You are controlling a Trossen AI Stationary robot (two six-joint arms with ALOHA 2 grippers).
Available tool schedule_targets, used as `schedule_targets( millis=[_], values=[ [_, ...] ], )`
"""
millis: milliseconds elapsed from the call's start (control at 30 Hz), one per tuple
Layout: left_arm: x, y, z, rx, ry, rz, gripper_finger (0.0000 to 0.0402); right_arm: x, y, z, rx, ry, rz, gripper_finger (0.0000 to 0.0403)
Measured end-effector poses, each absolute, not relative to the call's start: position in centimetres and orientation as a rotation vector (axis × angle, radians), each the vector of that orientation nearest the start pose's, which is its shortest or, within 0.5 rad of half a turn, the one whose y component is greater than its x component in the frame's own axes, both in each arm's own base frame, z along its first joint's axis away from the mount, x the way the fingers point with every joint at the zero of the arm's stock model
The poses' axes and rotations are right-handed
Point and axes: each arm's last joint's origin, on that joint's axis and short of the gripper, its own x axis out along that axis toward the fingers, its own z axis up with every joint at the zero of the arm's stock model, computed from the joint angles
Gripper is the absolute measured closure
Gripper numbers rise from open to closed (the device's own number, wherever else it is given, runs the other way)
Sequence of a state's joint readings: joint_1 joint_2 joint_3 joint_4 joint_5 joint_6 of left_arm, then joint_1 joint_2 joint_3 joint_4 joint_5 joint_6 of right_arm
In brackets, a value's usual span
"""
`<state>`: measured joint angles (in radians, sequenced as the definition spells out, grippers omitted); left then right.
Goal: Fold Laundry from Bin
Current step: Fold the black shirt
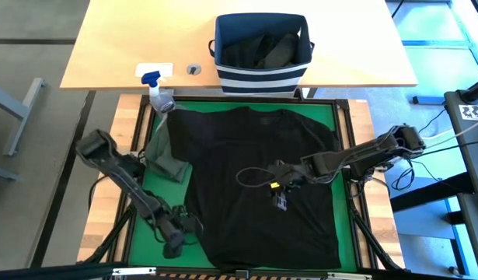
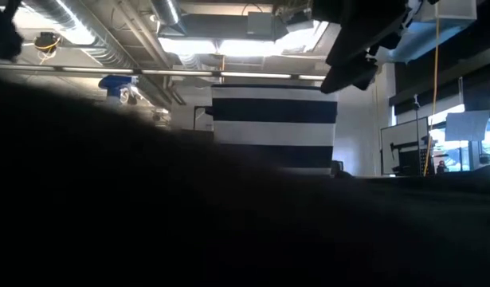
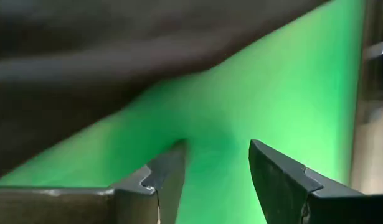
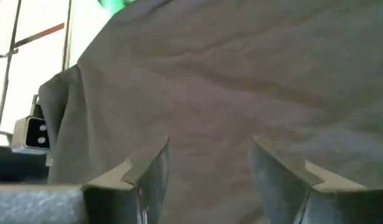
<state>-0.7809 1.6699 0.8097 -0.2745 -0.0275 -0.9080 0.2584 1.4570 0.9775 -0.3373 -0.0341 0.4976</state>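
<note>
A black garment (image 1: 254,187), shaped like a T-shirt, lies spread flat over most of the green mat (image 1: 320,117), its collar toward the far edge and its hem toward the near edge. Beside its left sleeve a dark olive green garment (image 1: 165,155) sits bunched on the mat, partly tucked under the black cloth.

The right tool (image 1: 279,190) hangs above the middle of the black garment, its arm reaching in from the right side. In the right wrist view its two fingers (image 4: 147,174) stand apart with nothing between them, and the cloth (image 4: 241,81) fills the view beyond them. The left tool (image 1: 175,245) is low at the near left corner of the mat, just beside the black garment's lower left edge. In the left wrist view its fingers (image 3: 169,177) are also spread and empty, with bare green mat (image 3: 291,93) ahead and the dark cloth edge (image 3: 85,68) close by.

Beyond the mat, on the light wooden desk (image 1: 114,47), stands the bin (image 1: 262,54), navy with white stripes, holding more dark laundry (image 1: 270,48). The low view shows its striped wall (image 2: 274,127) past a dark mass of cloth. A clear spray bottle with a blue nozzle (image 1: 157,89) lies at the mat's far left corner.
</note>
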Motion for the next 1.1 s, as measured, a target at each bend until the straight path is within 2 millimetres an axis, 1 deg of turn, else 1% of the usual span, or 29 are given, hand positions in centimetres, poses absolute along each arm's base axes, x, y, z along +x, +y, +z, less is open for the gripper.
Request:
schedule_targets(
  millis=[100,200,267,333,400,533,600,667,700,767,833,900,1000,1100],
  values=[
    [22.1,-20.3,12.1,-0.359,1.242,-0.135,0.0231,29.1,8.0,23.3,0.41,0.877,0.048,0.0189],
    [23.2,-19.7,12.4,-0.342,1.213,-0.17,0.0231,29.1,8.2,23.3,0.413,0.869,0.031,0.0189],
    [23.9,-19.0,13.0,-0.305,1.146,-0.14,0.0231,29.1,8.2,23.3,0.415,0.863,0.008,0.0189],
    [24.8,-17.4,13.4,-0.265,1.079,-0.045,0.0231,29.1,8.2,23.3,0.418,0.859,-0.004,0.0189],
    [25.6,-15.9,14.1,-0.256,1.012,0.041,0.0231,29.1,8.2,23.3,0.431,0.857,-0.019,0.0189],
    [26.9,-12.9,16.6,-0.32,0.872,0.156,0.023,29.1,8.1,23.3,0.432,0.852,-0.033,0.0189],
    [27.5,-10.7,17.8,-0.341,0.772,0.303,0.023,29.1,8.1,23.3,0.432,0.852,-0.034,0.0189],
    [27.7,-8.7,18.2,-0.351,0.715,0.468,0.023,29.1,8.1,23.3,0.431,0.851,-0.036,0.0189],
    [27.8,-7.9,18.0,-0.352,0.71,0.524,0.023,29.1,8.1,23.3,0.429,0.849,-0.04,0.0189],
    [27.9,-6.5,17.6,-0.348,0.739,0.582,0.023,29.1,8.1,23.3,0.427,0.847,-0.045,0.0189],
    [28.3,-5.5,17.6,-0.385,0.763,0.561,0.023,29.1,8.1,23.3,0.437,0.849,-0.045,0.0189],
    [28.2,-5.6,17.9,-0.41,0.801,0.467,0.023,29.1,8.2,23.3,0.462,0.856,-0.042,0.0189],
    [27.8,-7.0,19.8,-0.466,0.807,0.237,0.023,29.1,8.2,23.3,0.484,0.859,-0.047,0.0189],
    [26.4,-8.9,20.9,-0.461,0.861,0.068,0.023,29.0,8.4,23.3,0.495,0.859,-0.047,0.0189]
  ],
)
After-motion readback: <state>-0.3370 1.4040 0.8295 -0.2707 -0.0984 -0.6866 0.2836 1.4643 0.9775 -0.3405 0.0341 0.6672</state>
